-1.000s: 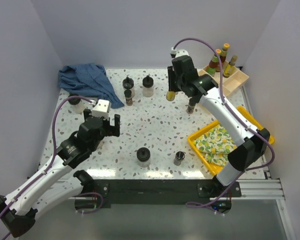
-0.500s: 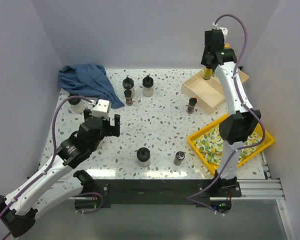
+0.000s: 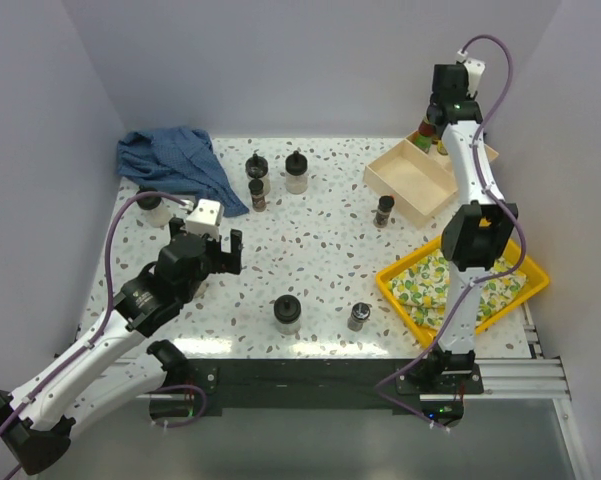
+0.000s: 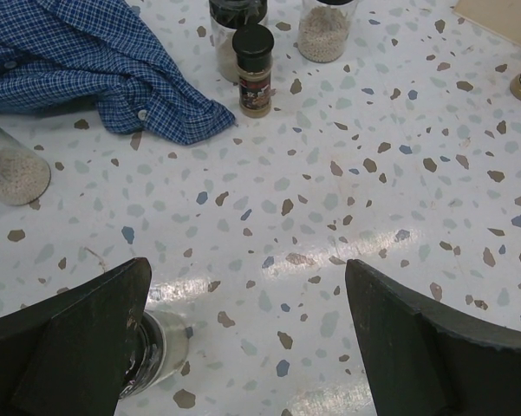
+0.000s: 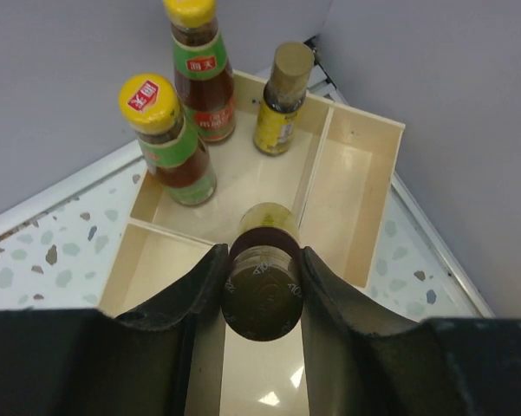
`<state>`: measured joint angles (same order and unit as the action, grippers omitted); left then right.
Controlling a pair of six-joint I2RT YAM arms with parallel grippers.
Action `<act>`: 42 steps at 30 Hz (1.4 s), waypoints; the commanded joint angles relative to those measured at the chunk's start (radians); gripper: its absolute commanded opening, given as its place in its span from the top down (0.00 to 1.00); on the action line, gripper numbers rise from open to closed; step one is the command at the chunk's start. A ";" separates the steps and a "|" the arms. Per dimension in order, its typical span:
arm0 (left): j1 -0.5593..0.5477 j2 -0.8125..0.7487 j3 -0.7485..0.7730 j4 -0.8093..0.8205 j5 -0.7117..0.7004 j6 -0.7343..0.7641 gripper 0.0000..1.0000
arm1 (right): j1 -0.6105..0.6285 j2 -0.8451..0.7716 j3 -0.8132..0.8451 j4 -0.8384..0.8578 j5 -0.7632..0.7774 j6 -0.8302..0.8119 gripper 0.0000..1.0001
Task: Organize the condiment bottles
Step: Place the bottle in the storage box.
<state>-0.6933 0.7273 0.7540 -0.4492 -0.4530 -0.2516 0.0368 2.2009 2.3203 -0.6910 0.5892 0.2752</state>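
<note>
We held a bottle [image 5: 262,299] clamped in the right pincer [image 5: 262,264] above the tray [image 5: 364,130], where three other bottles [image 5: 169,143] stood. Our left pincer [image 4: 247,321] gaped empty over the counter [image 4: 373,191], with a jar [image 4: 160,347] just beside one finger.

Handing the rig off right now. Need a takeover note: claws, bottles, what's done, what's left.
Left claw: open, empty, well above the table.
Right claw: shut on a gold-capped bottle, held above the beige tray.
Done: three sauce bottles stand in the tray's far compartment.
Left: set the held bottle in the tray. The top view shows four jars and three shakers out on the table.
</note>
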 commanded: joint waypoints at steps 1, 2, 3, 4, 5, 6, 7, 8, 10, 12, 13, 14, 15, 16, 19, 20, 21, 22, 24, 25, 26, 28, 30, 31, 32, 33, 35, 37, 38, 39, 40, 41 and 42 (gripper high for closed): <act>0.002 -0.002 -0.004 0.046 0.005 -0.015 0.01 | 0.006 0.002 0.059 0.237 0.090 -0.041 1.00; 0.003 -0.002 -0.004 0.044 0.005 -0.015 0.01 | 0.006 0.002 0.050 0.254 0.090 -0.031 1.00; 0.002 -0.003 -0.004 0.046 0.005 -0.015 0.01 | 0.006 0.005 0.041 0.277 0.103 -0.027 1.00; 0.003 -0.005 -0.002 0.046 0.007 -0.015 0.01 | 0.008 0.006 0.036 0.283 0.109 -0.022 1.00; 0.002 -0.006 -0.002 0.046 0.005 -0.015 0.01 | 0.009 0.006 0.031 0.292 0.104 -0.010 1.00; 0.002 -0.006 -0.002 0.044 0.005 -0.015 0.01 | 0.008 0.013 0.024 0.301 0.098 -0.001 1.00; 0.002 -0.008 -0.002 0.044 0.004 -0.015 0.01 | 0.009 0.019 0.024 0.304 0.095 0.010 1.00; 0.002 -0.011 -0.002 0.043 0.002 -0.015 0.01 | 0.009 0.025 0.024 0.306 0.072 0.016 1.00; 0.002 -0.016 -0.002 0.044 -0.001 -0.015 0.01 | 0.009 0.048 0.028 0.306 0.078 0.021 1.00; 0.002 -0.019 -0.004 0.044 -0.001 -0.017 0.01 | 0.009 0.056 0.022 0.309 0.112 0.032 1.00; 0.002 -0.019 -0.004 0.043 0.002 -0.017 0.01 | 0.008 0.059 0.014 0.318 0.121 0.033 1.00; 0.002 -0.020 -0.004 0.043 0.002 -0.017 0.01 | 0.008 0.057 0.004 0.330 0.127 0.035 1.00; 0.002 -0.020 -0.004 0.043 0.004 -0.018 0.01 | 0.009 0.057 -0.015 0.359 0.142 0.036 1.00; 0.003 -0.022 -0.005 0.044 0.004 -0.017 0.01 | 0.008 0.065 -0.019 0.369 0.150 0.041 1.00; 0.002 -0.016 -0.005 0.043 0.004 -0.017 0.01 | 0.008 0.100 0.026 0.375 0.185 0.044 1.00; 0.002 -0.012 -0.004 0.044 0.005 -0.017 0.01 | 0.008 0.130 0.043 0.370 0.195 0.050 1.00; 0.003 -0.011 -0.005 0.044 0.005 -0.017 0.01 | 0.006 0.140 0.066 0.364 0.202 0.053 1.00; 0.002 -0.009 -0.004 0.044 0.005 -0.017 0.01 | 0.006 0.148 0.070 0.366 0.202 0.055 1.00; 0.002 -0.011 -0.004 0.044 0.005 -0.015 0.01 | 0.005 0.163 0.074 0.360 0.198 0.071 1.00; 0.002 -0.009 -0.005 0.044 0.004 -0.017 0.01 | 0.003 0.164 0.070 0.354 0.201 0.097 1.00; 0.003 -0.008 -0.005 0.044 0.002 -0.017 0.01 | 0.003 0.160 0.045 0.355 0.201 0.105 1.00; 0.002 -0.005 -0.005 0.046 0.000 -0.015 0.01 | 0.005 0.157 0.024 0.354 0.208 0.134 1.00; 0.003 -0.005 -0.005 0.044 0.000 -0.017 0.01 | 0.003 0.163 0.019 0.340 0.225 0.150 1.00; 0.002 -0.002 -0.005 0.046 0.000 -0.017 0.01 | 0.003 0.166 0.024 0.335 0.227 0.159 1.00; 0.002 -0.003 -0.005 0.046 0.000 -0.017 0.01 | 0.005 0.172 0.040 0.323 0.230 0.160 1.00; 0.002 0.000 -0.005 0.046 0.004 -0.015 0.01 | 0.003 0.186 0.054 0.309 0.238 0.166 1.00; 0.002 0.000 -0.005 0.046 0.002 -0.015 0.01 | 0.002 0.197 0.085 0.276 0.260 0.180 1.00; 0.002 0.003 -0.005 0.046 0.002 -0.017 0.01 | 0.000 0.198 0.083 0.274 0.270 0.191 1.00; 0.002 0.003 -0.005 0.046 0.002 -0.015 0.01 | 0.000 0.197 0.073 0.283 0.271 0.193 1.00; 0.002 0.000 -0.005 0.044 0.000 -0.015 0.01 | 0.000 0.194 0.068 0.288 0.271 0.193 1.00; 0.002 0.001 -0.004 0.044 0.000 -0.015 0.01 | 0.000 0.195 0.070 0.288 0.271 0.200 1.00; 0.002 0.001 -0.005 0.044 -0.001 -0.015 0.01 | 0.000 0.195 0.073 0.286 0.271 0.205 1.00; 0.002 0.001 -0.005 0.046 -0.001 -0.015 0.01 | 0.000 0.197 0.074 0.283 0.271 0.211 1.00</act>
<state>-0.6933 0.7307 0.7540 -0.4488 -0.4500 -0.2516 0.0418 2.4168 2.3337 -0.4595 0.7918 0.4305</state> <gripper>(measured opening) 0.994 0.354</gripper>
